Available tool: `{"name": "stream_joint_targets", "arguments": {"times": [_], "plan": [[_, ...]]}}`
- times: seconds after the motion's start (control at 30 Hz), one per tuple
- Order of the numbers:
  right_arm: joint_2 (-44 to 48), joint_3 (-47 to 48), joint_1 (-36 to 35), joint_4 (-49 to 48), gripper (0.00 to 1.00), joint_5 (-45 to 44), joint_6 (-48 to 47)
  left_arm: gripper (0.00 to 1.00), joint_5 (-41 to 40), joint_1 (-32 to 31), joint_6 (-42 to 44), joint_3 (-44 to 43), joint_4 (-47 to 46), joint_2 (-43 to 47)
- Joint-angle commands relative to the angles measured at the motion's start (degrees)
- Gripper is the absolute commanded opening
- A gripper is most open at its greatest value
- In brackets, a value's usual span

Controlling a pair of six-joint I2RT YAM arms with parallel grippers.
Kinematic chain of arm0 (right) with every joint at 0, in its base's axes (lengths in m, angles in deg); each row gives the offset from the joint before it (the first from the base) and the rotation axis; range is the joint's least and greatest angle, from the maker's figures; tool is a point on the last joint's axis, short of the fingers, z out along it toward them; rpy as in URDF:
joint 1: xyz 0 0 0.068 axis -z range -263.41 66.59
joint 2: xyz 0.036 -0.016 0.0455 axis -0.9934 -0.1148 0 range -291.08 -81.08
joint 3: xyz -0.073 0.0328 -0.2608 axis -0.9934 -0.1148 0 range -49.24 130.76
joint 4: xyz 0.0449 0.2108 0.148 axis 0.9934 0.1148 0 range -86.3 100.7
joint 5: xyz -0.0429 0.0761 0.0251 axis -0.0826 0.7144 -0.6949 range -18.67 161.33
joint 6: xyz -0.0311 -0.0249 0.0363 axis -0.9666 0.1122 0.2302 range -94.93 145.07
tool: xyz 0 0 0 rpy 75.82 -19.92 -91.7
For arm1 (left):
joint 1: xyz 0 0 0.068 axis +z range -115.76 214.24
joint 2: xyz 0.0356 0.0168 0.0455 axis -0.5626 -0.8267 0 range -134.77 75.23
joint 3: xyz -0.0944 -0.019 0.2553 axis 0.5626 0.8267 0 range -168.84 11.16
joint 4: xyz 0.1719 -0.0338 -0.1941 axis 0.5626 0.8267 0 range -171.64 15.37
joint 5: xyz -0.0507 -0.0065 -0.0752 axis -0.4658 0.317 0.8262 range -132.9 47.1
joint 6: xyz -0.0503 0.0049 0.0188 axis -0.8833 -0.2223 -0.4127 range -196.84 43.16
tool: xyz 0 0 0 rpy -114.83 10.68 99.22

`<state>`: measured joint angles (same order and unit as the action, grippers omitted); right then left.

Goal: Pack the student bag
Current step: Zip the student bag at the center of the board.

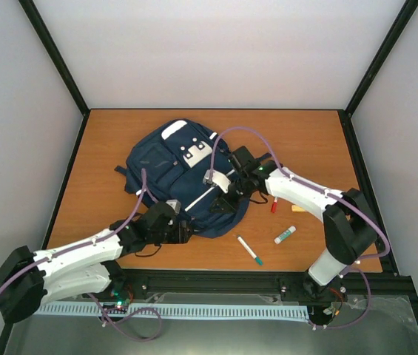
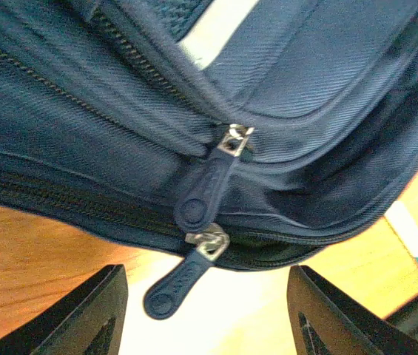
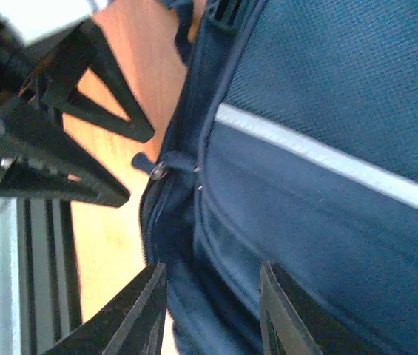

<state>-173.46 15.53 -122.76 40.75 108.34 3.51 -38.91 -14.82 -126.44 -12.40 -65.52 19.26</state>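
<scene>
Left gripper (image 2: 207, 275) open at student bag (image 2: 120, 111); right arm (image 1: 305, 194) folded over.

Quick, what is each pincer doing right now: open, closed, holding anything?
Left pincer: open, holding nothing.
Right pincer: part open, over the large navy blue fabric backpack.

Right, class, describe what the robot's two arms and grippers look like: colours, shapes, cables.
The left arm and right arm have white shells with black joints. A purple cable loops along each. The left gripper and right gripper are black, with flat, wedge-shaped fingers.
</scene>
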Motion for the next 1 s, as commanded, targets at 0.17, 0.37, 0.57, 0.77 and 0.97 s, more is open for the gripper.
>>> {"name": "stream_joint_targets", "arguments": {"times": [0.17, 0.37, 0.57, 0.77, 0.97], "plan": [[-8.30, 4.83, 3.02, -4.54, 0.36, 3.83, 1.13, 0.60, -10.96, -4.30, 9.19, -8.06, 11.21, -6.94], [-10.38, 4.09, 3.37, -6.44, 0.36, 3.68, 1.84, 0.55, -8.52, -4.43, 10.92, -8.70, 10.21, -8.76], [-10.89, 3.29, 3.41, -7.35, 0.36, 3.59, 2.14, 0.46, -9.77, -4.66, 12.66, -10.31, 11.26, -10.68], [-11.07, 2.88, 3.71, -7.44, 0.36, 3.93, 2.20, 0.46, -13.85, -8.40, 15.26, -14.91, 16.35, -16.61], [-11.33, 2.57, 4.17, -7.43, 0.36, 4.80, 2.50, 0.46, -21.65, -11.75, 13.87, -19.98, 22.65, -22.40]]}}
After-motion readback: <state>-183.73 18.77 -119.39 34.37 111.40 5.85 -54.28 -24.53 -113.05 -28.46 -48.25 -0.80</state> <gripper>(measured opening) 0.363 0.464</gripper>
